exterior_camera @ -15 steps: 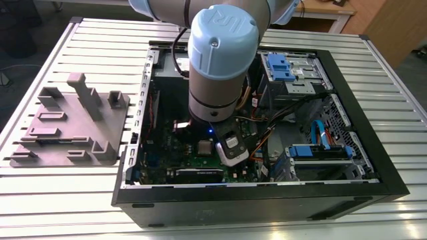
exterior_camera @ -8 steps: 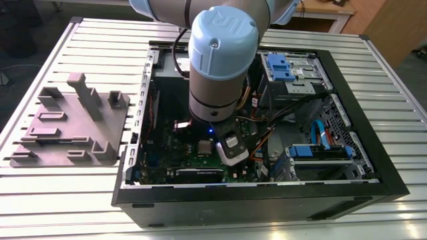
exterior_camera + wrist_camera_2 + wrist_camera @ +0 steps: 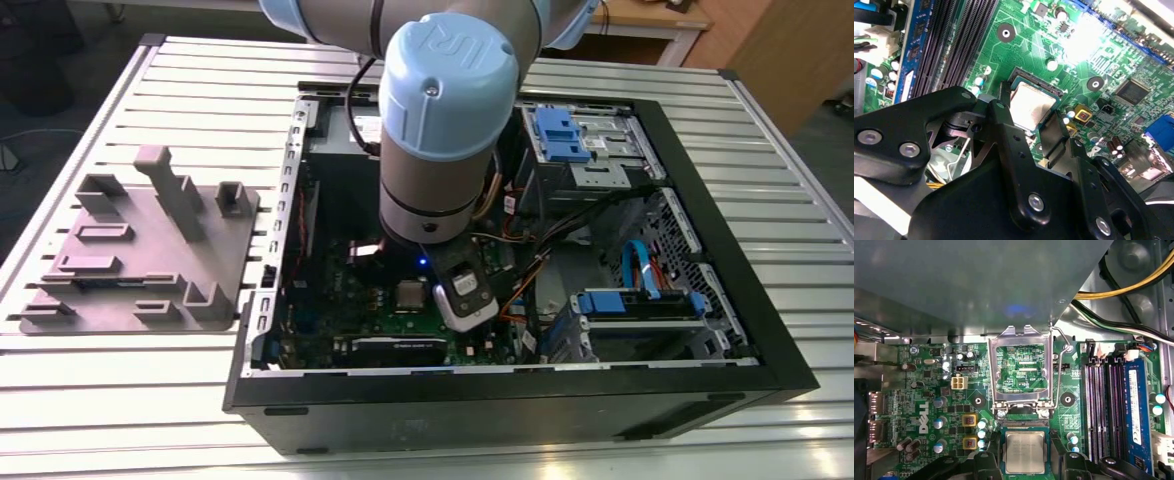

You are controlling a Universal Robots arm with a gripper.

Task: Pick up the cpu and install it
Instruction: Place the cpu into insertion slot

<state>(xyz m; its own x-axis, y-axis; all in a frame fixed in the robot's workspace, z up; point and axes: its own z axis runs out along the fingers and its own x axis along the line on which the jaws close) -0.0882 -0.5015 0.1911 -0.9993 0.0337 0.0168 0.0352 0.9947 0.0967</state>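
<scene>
Second wrist view: cpu (image 3: 1033, 104) partly hidden

Cpu (image 3: 1025, 452), seemingly in its socket (image 3: 1024, 424), beside the open metal frame (image 3: 993, 370).

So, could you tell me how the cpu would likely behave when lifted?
The cpu looks like a flat metal-topped plate, so probably rigid and light. Its smooth, shiny top may be slippery. Thin and flat, it should not roll.

Place: we take this for a robotics lab or workshop.
Bench: we see a ribbed aluminium table (image 3: 120, 400) under the open computer case (image 3: 507, 410).
Jig: grey parts fixture (image 3: 134, 250) beside the case.
Arm: industrial robot arm (image 3: 434, 150) reaching into the case.
</scene>
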